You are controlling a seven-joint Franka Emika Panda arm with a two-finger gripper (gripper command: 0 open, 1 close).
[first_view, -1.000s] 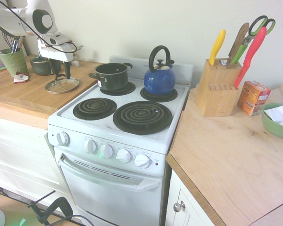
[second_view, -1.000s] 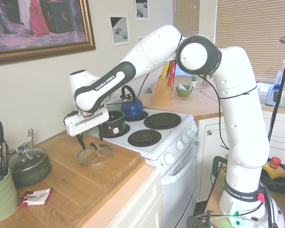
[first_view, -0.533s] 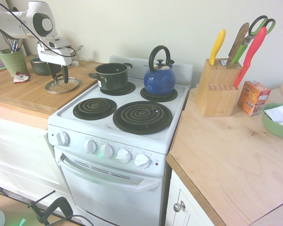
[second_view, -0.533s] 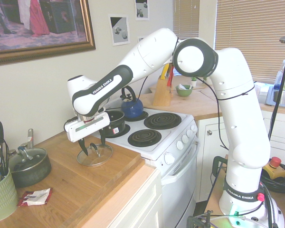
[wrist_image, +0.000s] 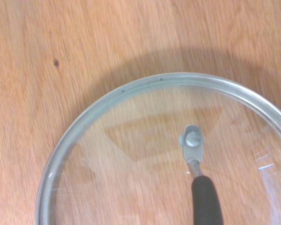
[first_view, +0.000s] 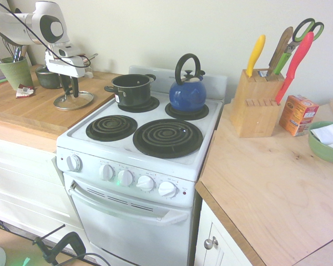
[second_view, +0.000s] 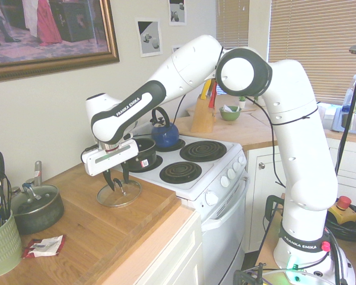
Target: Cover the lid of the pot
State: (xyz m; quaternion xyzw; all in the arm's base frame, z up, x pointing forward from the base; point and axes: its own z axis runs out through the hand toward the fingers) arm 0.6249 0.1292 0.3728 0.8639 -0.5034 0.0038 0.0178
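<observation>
The clear glass lid (first_view: 73,100) with its metal rim lies flat on the wooden counter (first_view: 28,111), left of the stove. My gripper (first_view: 70,88) is down over its middle, the fingers still apart on either side of the lid's dark handle (wrist_image: 205,199). From the other side the gripper (second_view: 117,178) stands just above the lid (second_view: 117,195). In the wrist view the lid (wrist_image: 131,140) fills most of the picture. The small black pot (first_view: 132,88) stands uncovered on the stove's back left burner, to the right of the lid, also seen as the pot (second_view: 143,153).
A blue kettle (first_view: 187,94) sits on the back right burner. A dark saucepan (second_view: 35,208) and a green utensil cup (second_view: 1,246) stand further along the counter. The two front burners (first_view: 111,127) are bare. A knife block (first_view: 255,102) stands right of the stove.
The gripper has come down onto the lid and its fingers have drawn closer together around the handle. The lid and pot have not moved.
</observation>
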